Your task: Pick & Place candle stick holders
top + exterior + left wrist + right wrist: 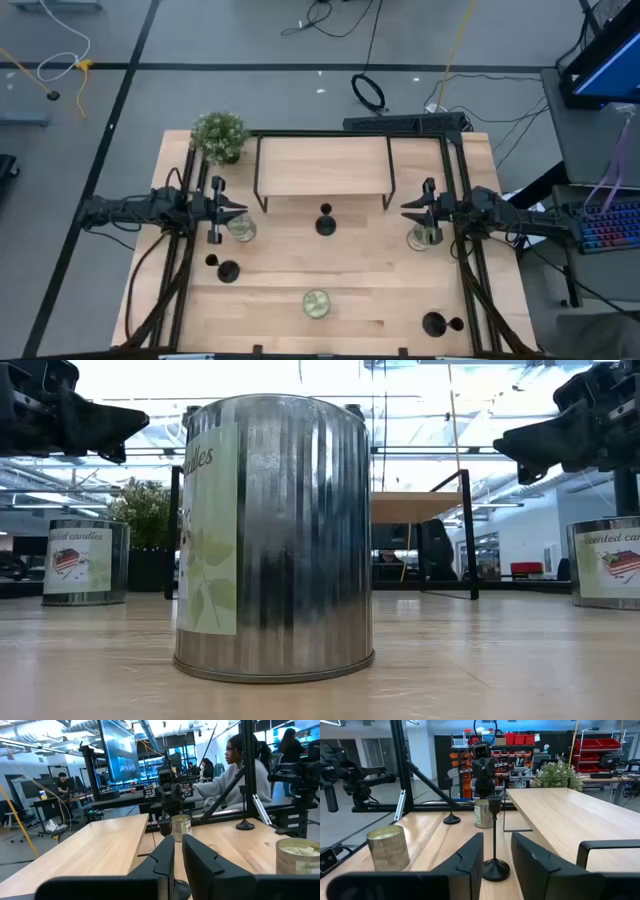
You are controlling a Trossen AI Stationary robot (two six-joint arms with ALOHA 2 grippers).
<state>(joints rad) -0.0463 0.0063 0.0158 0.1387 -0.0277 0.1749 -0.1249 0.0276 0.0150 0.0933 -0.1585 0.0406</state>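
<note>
Three black candle stick holders stand upright on their disc bases: one mid-table [325,224] in front of the shelf, one near the left [228,270], and one at the near right [435,323]. My left gripper [240,210] hovers level at the table's left, pointing right. Its fingers [166,854] are open by only a narrow slit and hold nothing. My right gripper [406,210] hovers opposite, pointing left, open and empty. The middle holder [494,840] shows beyond its fingertips, apart from them.
Three candle tins stand on the table: beside the left gripper [241,229], beside the right gripper [422,237] and near the front edge [316,303]. A black-framed wooden shelf [325,165] spans the far middle, with a potted plant [220,135] at the far left. A person [235,775] sits beyond the table.
</note>
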